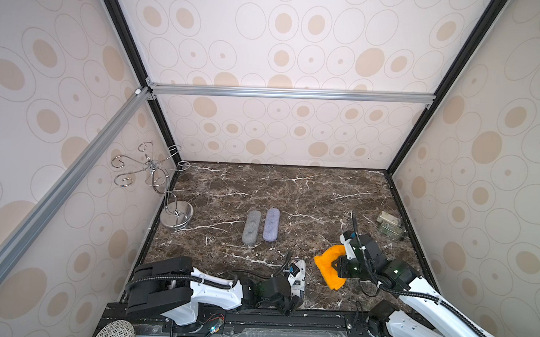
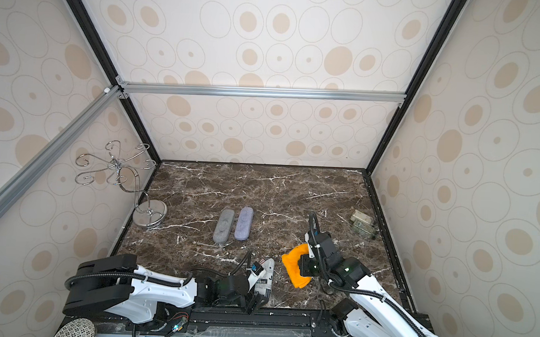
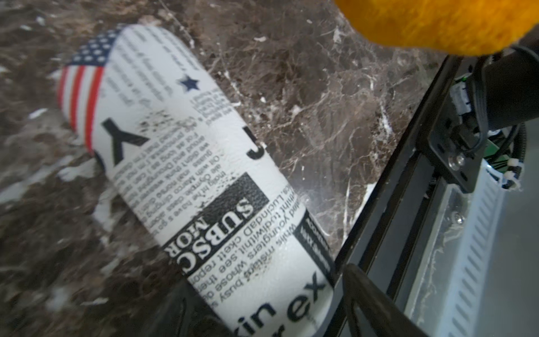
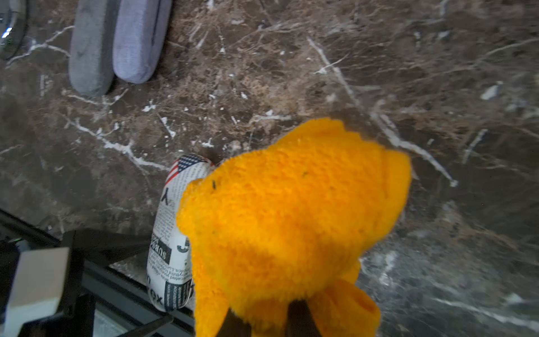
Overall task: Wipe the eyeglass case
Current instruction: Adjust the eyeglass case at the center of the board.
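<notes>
Though the eyeglass case (image 3: 204, 175) has its near end straddled by the left gripper (image 1: 292, 304), a grasp cannot be confirmed. An orange cloth (image 4: 291, 218) is clenched in the right gripper (image 4: 267, 321) just beside it. A grey case (image 1: 251, 227) and a lilac case (image 1: 271, 224) are seen well beyond the fingers.

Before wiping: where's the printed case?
In both top views the printed case lies at the table's near edge, by the left tool, left of the orange cloth.
</notes>
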Available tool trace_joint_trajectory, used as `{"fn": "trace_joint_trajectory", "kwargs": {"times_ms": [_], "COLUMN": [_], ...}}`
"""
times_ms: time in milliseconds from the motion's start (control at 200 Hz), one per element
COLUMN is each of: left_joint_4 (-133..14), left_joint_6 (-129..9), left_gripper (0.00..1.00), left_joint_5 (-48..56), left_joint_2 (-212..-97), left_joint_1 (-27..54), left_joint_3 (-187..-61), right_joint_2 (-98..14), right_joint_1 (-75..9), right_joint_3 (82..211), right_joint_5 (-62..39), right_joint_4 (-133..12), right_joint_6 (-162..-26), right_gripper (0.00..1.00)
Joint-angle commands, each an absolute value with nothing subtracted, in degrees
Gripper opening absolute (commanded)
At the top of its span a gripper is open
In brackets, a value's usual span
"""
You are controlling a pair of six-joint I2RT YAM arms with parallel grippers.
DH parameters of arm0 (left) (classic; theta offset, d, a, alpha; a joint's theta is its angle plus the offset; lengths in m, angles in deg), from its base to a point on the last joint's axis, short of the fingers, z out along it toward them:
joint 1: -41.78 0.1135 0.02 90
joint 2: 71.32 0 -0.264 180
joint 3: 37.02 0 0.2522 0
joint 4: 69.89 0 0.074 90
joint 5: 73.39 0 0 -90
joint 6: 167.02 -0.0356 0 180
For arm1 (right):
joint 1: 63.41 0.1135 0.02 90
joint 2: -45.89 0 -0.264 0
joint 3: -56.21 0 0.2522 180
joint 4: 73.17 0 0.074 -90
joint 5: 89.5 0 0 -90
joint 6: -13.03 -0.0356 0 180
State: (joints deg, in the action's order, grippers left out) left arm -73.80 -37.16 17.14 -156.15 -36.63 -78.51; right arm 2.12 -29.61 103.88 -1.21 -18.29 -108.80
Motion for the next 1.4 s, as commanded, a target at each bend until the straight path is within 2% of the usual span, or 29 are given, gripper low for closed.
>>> {"fn": "trace_joint_trajectory", "kwargs": {"times_ms": [0,115,375,615,800,1080,1395], "left_joint_4": [-76.34,-76.93,-80.38,-83.29,-83.30,-76.47,-61.88], "left_joint_6": [-36.98,-37.87,-38.63,-42.17,-45.11,-51.27,-67.74], "left_gripper": [0.76,0.73,0.75,0.78,0.80,0.82,0.88], "left_joint_5": [13.96,13.33,13.34,15.90,14.02,16.10,17.88], "left_joint_2": [-159.08,-162.30,-169.66,-173.45,-176.15,-168.10,-161.57], "left_joint_1": [-37.58,-37.58,-36.18,-31.73,-27.40,-26.79,-22.59], "left_joint_3": [-81.76,-84.81,-90.99,-95.19,-100.09,-99.42,-99.37], "right_joint_2": [4.21,3.93,6.71,6.35,6.17,6.64,7.93], "right_joint_1": [-29.30,-29.26,-29.45,-29.44,-29.51,-29.48,-29.41], "right_joint_3": [106.97,109.69,112.48,112.35,112.10,111.49,111.10], "right_joint_5": [8.15,12.37,20.14,20.39,19.63,17.33,15.16], "right_joint_4": [-12.11,-7.63,-2.51,-2.38,-2.72,-4.19,-5.43], "right_joint_6": [-112.10,-113.80,-117.25,-117.37,-116.95,-115.35,-113.91], "right_gripper": [0.00,0.00,0.00,0.00,0.00,0.00,0.00]}}
